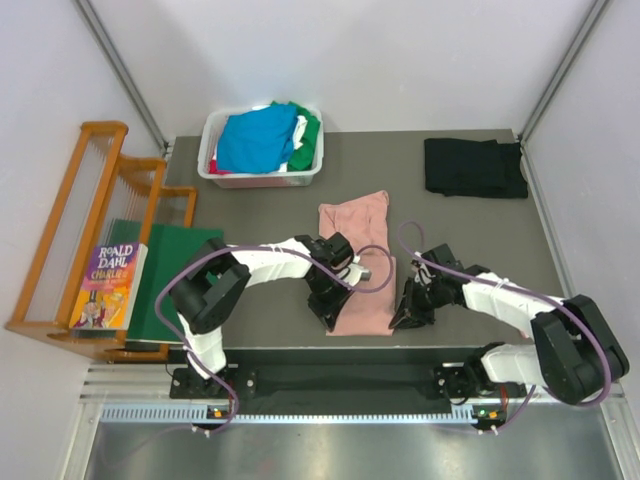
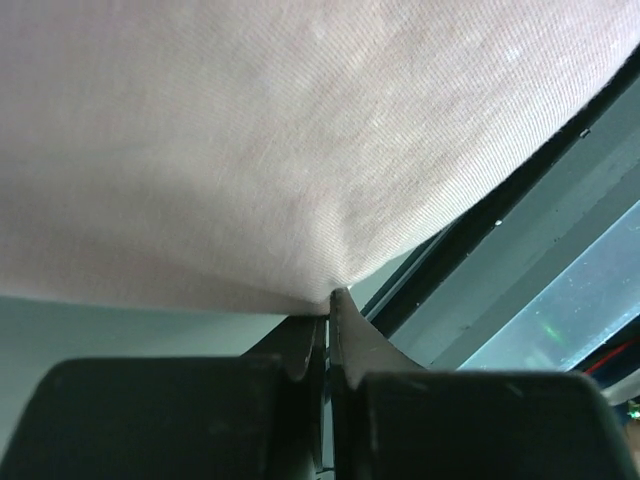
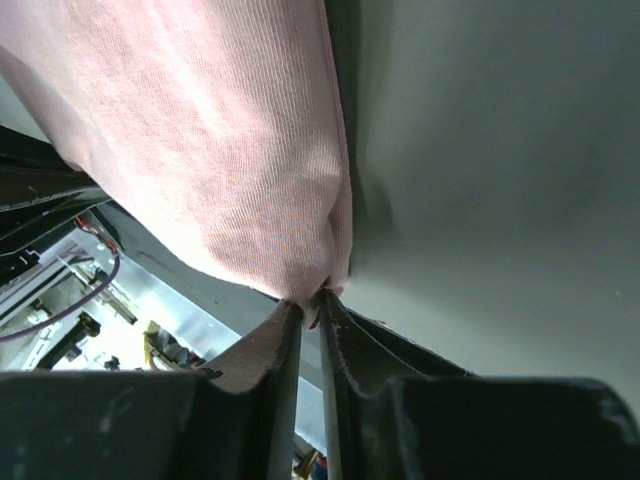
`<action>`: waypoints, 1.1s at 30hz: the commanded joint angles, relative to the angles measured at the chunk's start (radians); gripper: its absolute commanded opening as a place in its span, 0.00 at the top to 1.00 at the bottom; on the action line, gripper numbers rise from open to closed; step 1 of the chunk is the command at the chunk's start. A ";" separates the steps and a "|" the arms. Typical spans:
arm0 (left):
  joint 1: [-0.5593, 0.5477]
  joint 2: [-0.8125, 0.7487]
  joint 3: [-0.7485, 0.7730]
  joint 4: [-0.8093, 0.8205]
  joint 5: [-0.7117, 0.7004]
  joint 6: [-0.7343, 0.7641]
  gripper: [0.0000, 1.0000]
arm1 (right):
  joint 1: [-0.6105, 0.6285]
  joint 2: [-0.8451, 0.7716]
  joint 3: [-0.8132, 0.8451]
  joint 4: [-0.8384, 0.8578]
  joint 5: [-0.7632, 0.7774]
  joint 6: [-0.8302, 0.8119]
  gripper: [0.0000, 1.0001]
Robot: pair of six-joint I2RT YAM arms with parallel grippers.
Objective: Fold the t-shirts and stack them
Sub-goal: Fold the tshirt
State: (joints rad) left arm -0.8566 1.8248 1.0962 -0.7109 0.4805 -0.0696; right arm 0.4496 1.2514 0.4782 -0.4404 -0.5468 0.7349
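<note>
A dusty-pink t-shirt (image 1: 358, 255) lies as a long narrow strip in the middle of the grey table. My left gripper (image 1: 328, 310) is at its near left corner, shut on the shirt's hem (image 2: 300, 200). My right gripper (image 1: 402, 318) is at the near right corner, shut on a pinch of the pink cloth (image 3: 250, 150). In both wrist views the cloth rises from the fingertips. A black t-shirt (image 1: 475, 167) lies folded at the far right. Blue (image 1: 255, 138), green (image 1: 310, 130) and white t-shirts are heaped in a white basket (image 1: 210, 160).
A wooden rack (image 1: 70, 220) stands off the table's left side. Beside it lie a Roald Dahl book (image 1: 108, 285) and a flat dark-green board (image 1: 175, 265). The table's near edge and a metal rail (image 1: 330, 410) run just on the near side of both grippers.
</note>
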 commanded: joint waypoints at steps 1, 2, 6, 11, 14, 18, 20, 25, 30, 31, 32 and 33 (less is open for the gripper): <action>0.001 0.025 0.068 -0.093 0.055 0.053 1.00 | 0.006 0.011 0.042 0.029 -0.008 -0.017 0.92; 0.001 0.033 0.080 -0.108 0.061 0.063 1.00 | 0.008 0.010 0.060 0.016 -0.008 -0.020 0.94; 0.001 0.051 0.172 -0.211 0.105 0.139 1.00 | 0.006 -0.012 0.109 -0.032 -0.010 -0.032 1.00; 0.002 0.030 0.222 -0.315 0.139 0.220 1.00 | 0.006 -0.059 0.122 -0.076 -0.005 -0.040 1.00; 0.001 0.004 0.220 -0.346 0.155 0.237 1.00 | 0.006 -0.092 0.105 -0.086 -0.008 -0.034 1.00; 0.001 -0.031 0.241 -0.394 0.149 0.251 1.00 | 0.009 -0.141 0.092 -0.112 -0.005 -0.026 1.00; 0.001 -0.050 0.252 -0.410 0.133 0.254 1.00 | 0.012 -0.181 0.089 -0.138 -0.001 -0.023 1.00; 0.001 -0.110 0.242 -0.441 0.124 0.261 1.00 | 0.017 -0.269 0.065 -0.188 -0.002 -0.012 1.00; 0.001 -0.150 0.218 -0.498 0.168 0.303 1.00 | 0.024 -0.342 0.054 -0.225 -0.021 0.024 1.00; 0.001 -0.153 0.220 -0.505 0.170 0.307 1.00 | 0.029 -0.363 0.069 -0.231 -0.027 0.032 1.00; 0.001 -0.160 0.229 -0.515 0.174 0.313 1.00 | 0.031 -0.372 0.082 -0.239 -0.027 0.035 1.00; 0.001 -0.163 0.235 -0.521 0.176 0.317 1.00 | 0.032 -0.379 0.097 -0.259 -0.025 0.040 1.00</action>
State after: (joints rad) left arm -0.8562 1.7123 1.3151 -1.1278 0.6090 0.1982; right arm 0.4652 0.9249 0.5289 -0.6479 -0.5606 0.7452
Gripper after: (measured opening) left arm 0.013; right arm 0.009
